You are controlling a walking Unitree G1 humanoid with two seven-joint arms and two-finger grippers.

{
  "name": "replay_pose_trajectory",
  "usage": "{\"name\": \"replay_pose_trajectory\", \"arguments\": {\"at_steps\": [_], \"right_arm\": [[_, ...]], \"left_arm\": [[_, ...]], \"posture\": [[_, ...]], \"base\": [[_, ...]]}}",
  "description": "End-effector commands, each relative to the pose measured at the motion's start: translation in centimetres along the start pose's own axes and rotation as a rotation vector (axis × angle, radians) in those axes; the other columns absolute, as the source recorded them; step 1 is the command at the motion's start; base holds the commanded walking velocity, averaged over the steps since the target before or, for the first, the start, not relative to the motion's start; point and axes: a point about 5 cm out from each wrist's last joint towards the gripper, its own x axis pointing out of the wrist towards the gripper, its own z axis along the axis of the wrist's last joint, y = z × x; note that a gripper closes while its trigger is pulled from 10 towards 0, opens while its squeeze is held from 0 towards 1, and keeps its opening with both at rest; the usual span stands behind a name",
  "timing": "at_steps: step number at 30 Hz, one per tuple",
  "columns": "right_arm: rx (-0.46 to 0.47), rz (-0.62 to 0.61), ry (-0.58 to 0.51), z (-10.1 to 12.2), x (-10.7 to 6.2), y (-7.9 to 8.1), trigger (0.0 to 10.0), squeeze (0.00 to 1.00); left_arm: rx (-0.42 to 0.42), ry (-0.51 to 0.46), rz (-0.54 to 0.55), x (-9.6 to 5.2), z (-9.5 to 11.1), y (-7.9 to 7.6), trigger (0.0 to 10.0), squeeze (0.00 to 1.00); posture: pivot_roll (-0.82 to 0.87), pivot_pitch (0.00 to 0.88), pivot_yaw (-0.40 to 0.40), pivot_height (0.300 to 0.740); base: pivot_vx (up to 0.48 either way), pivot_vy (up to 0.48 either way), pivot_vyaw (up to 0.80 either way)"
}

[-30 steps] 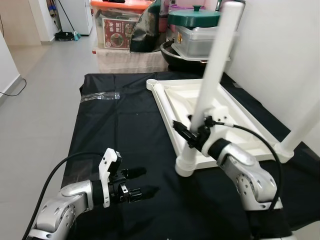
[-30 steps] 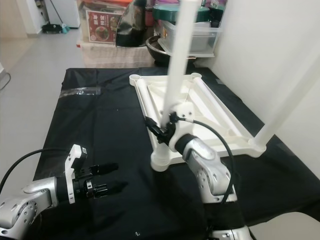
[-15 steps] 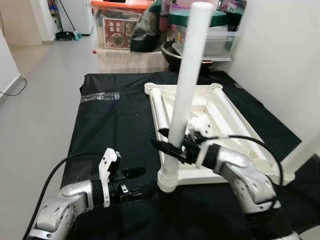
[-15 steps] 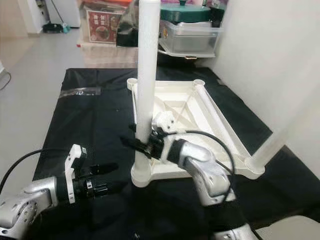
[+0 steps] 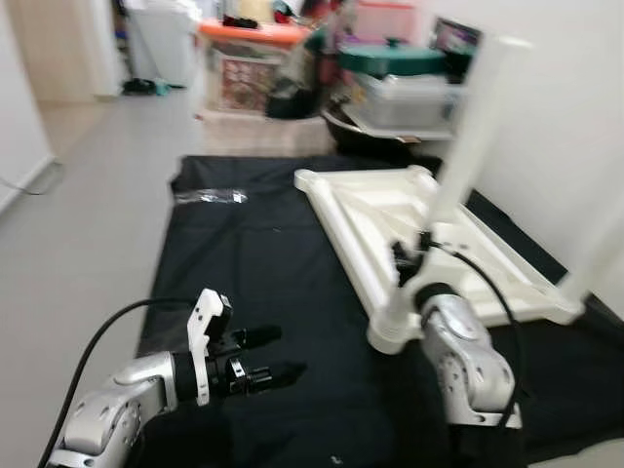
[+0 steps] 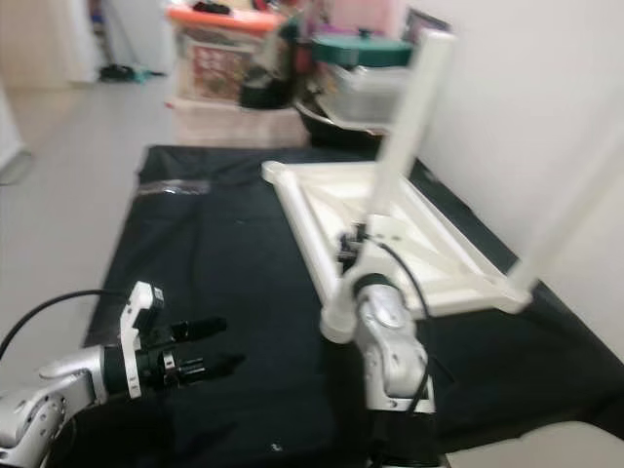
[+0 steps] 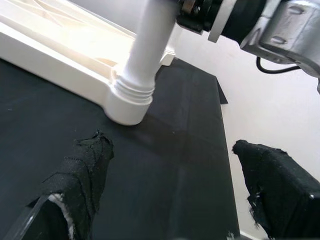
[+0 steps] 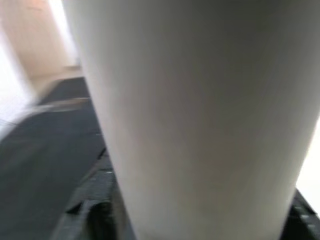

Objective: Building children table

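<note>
Right gripper (image 5: 408, 261) is clamped around the lower part of the white table leg (image 5: 464, 136), close above the corner socket (image 5: 386, 330) of the upside-down white tabletop (image 5: 363, 210). The wrist view on that arm is basically all white tube right up against the lens, so yeah, it's got it.

Half a second ago that corner sat closer to the middle of the black cloth (image 5: 244, 253) with the leg standing nearly straight up; now the tabletop is rotated and slid toward the robot's right, and the leg tips up and away to the right. My guess is the robot is using the seated leg as a handle to swing the whole piece around, maybe to reach another corner.

Long axis of the leg runs from the socket on the cloth up toward the white wall (image 5: 565, 88), free end highest. A second leg (image 5: 597, 249) rises at the near right corner.

Left gripper (image 5: 261, 355) hovers low over the cloth, fingers spread apart, holding nothing, near the socket but not touching. Storage boxes (image 5: 244, 68) sit behind. Head views are blurry.
</note>
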Motion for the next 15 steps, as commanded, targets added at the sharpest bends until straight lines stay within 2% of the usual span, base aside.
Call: {"name": "replay_pose_trajectory", "arguments": {"at_steps": [1, 2, 3, 4, 6, 7, 9, 10, 12, 14, 15], "right_arm": [[0.044, 0.143, -0.019, 0.5, 0.1, 1.8, 10.0, 1.00], [0.055, 0.242, -0.027, 1.2, 0.1, 2.0, 10.0, 0.00], [0.052, 0.346, -0.029, 1.8, -0.1, 2.2, 10.0, 0.00], [0.052, 0.346, -0.029, 1.8, -0.1, 2.2, 10.0, 0.00], [0.017, 0.586, -0.034, 2.9, -0.9, 2.5, 10.0, 0.00], [0.017, 0.586, -0.034, 2.9, -0.9, 2.5, 10.0, 0.00], [-0.044, 0.789, -0.031, 3.3, -1.6, 2.5, 10.0, 0.00], [-0.044, 0.789, -0.031, 3.3, -1.6, 2.5, 10.0, 0.00], [-0.074, 0.930, 0.012, 2.5, -2.1, 2.8, 10.0, 0.00], [-0.095, 1.016, 0.063, 1.3, -2.6, 3.3, 10.0, 0.00], [-0.106, 1.057, 0.090, 0.5, -2.9, 3.7, 9.2, 0.00]], "left_arm": [[-0.013, 0.006, -0.014, 0.1, -0.1, -0.1, 10.0, 0.00], [-0.013, 0.005, -0.012, 0.1, -0.1, 0.0, 10.0, 0.00], [-0.014, 0.003, -0.011, 0.2, -0.1, 0.0, 10.0, 0.00], [-0.014, 0.003, -0.011, 0.2, -0.1, 0.0, 10.0, 0.00], [-0.013, 0.000, -0.012, 0.2, -0.1, 0.0, 10.0, 0.00], [-0.013, 0.000, -0.012, 0.2, -0.1, 0.0, 10.0, 0.00], [-0.012, -0.002, -0.010, 0.3, -0.2, 0.1, 10.0, 0.00], [-0.012, -0.002, -0.010, 0.3, -0.2, 0.1, 10.0, 0.00], [-0.010, -0.004, -0.008, 0.3, -0.2, 0.0, 10.0, 0.00], [-0.009, -0.008, -0.001, 0.4, -0.2, 0.0, 10.0, 0.00], [-0.010, -0.010, 0.003, 0.3, -0.2, 0.0, 10.0, 0.00]], "posture": [[0.05, 0.000, -0.093, 0.740], [0.05, 0.000, -0.098, 0.740], [0.06, 0.000, -0.099, 0.740], [0.06, 0.000, -0.099, 0.740], [0.06, 0.000, -0.099, 0.740], [0.06, 0.000, -0.099, 0.740], [0.06, 0.000, -0.112, 0.740], [0.06, 0.000, -0.112, 0.740], [0.06, 0.000, -0.114, 0.740], [0.08, 0.000, -0.128, 0.740], [0.08, 0.000, -0.128, 0.740]], "base": [[0.000, 0.000, 0.00], [0.000, 0.000, 0.00], [0.000, 0.000, 0.00], [0.000, 0.000, 0.00], [0.000, 0.000, 0.00], [0.000, 0.000, 0.00], [0.000, 0.000, 0.00], [0.000, 0.000, 0.00], [0.000, 0.000, 0.00], [0.000, 0.000, 0.00], [0.000, 0.000, 0.00]]}}
